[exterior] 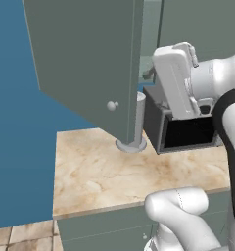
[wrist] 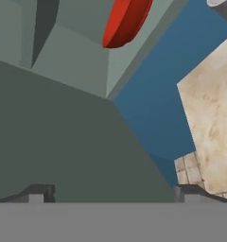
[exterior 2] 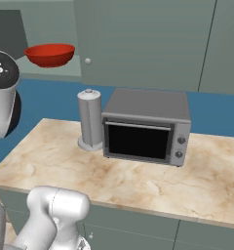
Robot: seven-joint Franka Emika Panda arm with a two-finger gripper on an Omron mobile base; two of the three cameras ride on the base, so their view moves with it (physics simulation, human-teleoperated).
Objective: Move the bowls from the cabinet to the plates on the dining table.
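Red bowl (exterior 2: 49,54): on the pale shelf inside the open cabinet (exterior 2: 148,44), above and left of the oven (exterior 2: 147,128). Paper-towel roll (exterior 2: 89,119): upright on the counter (exterior 2: 138,180), just left of the oven. Gripper (wrist: 113,193): jaws spread wide, empty, facing the cabinet door (exterior: 85,63) below the bowl.

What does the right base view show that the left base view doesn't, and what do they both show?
Right base view alone: the red bowl sitting on the shelf inside the open cabinet, plus the toaster oven's front with its dark glass door and knobs.

Left base view alone: the cabinet door swung open toward the camera with its round knob, and a strip of tiled floor.

Both: the paper towel roll, the toaster oven, the marble countertop and the blue wall.
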